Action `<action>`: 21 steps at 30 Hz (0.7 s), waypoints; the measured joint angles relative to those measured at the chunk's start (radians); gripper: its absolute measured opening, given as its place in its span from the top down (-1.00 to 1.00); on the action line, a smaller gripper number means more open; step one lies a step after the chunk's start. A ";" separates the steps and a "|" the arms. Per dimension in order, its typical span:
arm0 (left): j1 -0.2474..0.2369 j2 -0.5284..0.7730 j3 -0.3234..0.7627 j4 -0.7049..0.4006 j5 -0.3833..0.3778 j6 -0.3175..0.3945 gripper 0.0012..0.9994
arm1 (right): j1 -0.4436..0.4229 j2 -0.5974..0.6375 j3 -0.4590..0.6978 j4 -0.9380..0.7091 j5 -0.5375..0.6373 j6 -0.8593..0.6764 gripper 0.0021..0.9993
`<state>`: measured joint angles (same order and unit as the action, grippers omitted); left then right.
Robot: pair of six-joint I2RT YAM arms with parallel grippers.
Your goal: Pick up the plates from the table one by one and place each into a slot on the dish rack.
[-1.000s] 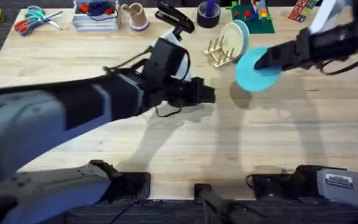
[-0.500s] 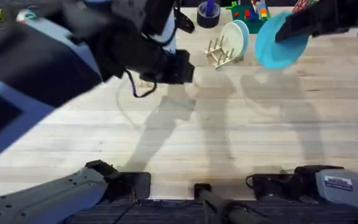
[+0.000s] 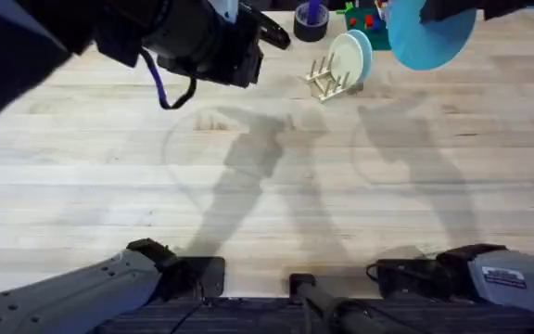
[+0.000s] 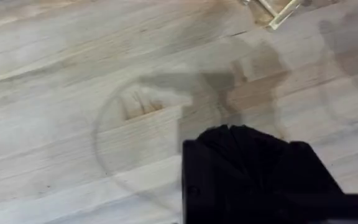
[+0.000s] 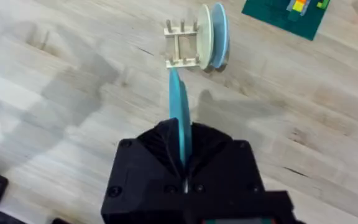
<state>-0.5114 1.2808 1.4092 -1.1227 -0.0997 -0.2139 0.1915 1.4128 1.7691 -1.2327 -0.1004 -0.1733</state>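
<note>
My right gripper [image 5: 180,148] is shut on the turquoise plate [image 5: 179,106], which it holds on edge in the air, above and to the right of the dish rack [image 5: 182,45]. Overhead, that plate [image 3: 431,39] hangs at the far right under the right gripper [image 3: 426,13]. The small wooden rack [image 3: 326,80] holds a cream-yellow plate [image 3: 347,56] upright in a slot, with a paler light-blue plate [image 3: 366,51] behind it. My left gripper [image 3: 245,63] hovers high over the table [image 3: 276,186], left of the rack, shut with nothing in it [image 4: 230,134].
Behind the rack lie a black tape roll [image 3: 311,20], a green board with coloured blocks [image 3: 371,20] and a black stapler [image 3: 267,30]. The raised left arm [image 3: 82,37] covers the far left of the table. A corner of the rack [image 4: 272,11] shows in the left wrist view.
The right gripper has carried the turquoise plate up and toward the far right. The left arm has risen and swung back to the left, away from the rack.
</note>
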 joint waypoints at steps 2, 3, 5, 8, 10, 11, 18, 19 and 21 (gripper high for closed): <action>0.000 0.000 0.014 -0.011 -0.004 0.009 0.92 | 0.012 0.000 0.000 0.000 0.016 0.000 0.94; 0.000 0.000 0.019 -0.012 -0.007 0.016 0.92 | 0.016 0.000 0.000 0.000 0.021 0.000 0.94; 0.000 0.000 0.024 -0.014 -0.010 0.026 0.55 | 0.021 0.000 0.000 0.000 0.030 0.000 0.94; 0.000 0.000 0.026 -0.015 -0.014 0.039 -0.32 | 0.022 0.000 0.000 0.000 0.035 0.000 0.94; 0.000 0.000 0.026 -0.015 -0.017 0.039 -0.91 | 0.022 0.000 0.000 0.000 0.037 0.000 0.94; 0.000 0.000 0.026 -0.015 -0.018 0.042 -0.96 | 0.022 0.000 0.000 0.000 0.037 0.000 0.94; 0.006 0.000 0.026 -0.015 -0.020 0.046 -0.99 | 0.039 0.003 0.007 0.030 0.042 0.000 0.94; 0.010 0.000 0.026 -0.015 -0.020 0.047 -0.99 | 0.043 0.006 0.015 0.031 0.043 0.000 0.94; 0.025 0.000 0.026 -0.015 -0.020 0.047 -0.99 | 0.050 0.016 0.036 0.033 0.045 0.000 0.94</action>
<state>-0.4867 1.2808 1.4357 -1.1374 -0.1195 -0.1669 0.2417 1.4290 1.8054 -1.2002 -0.0555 -0.1734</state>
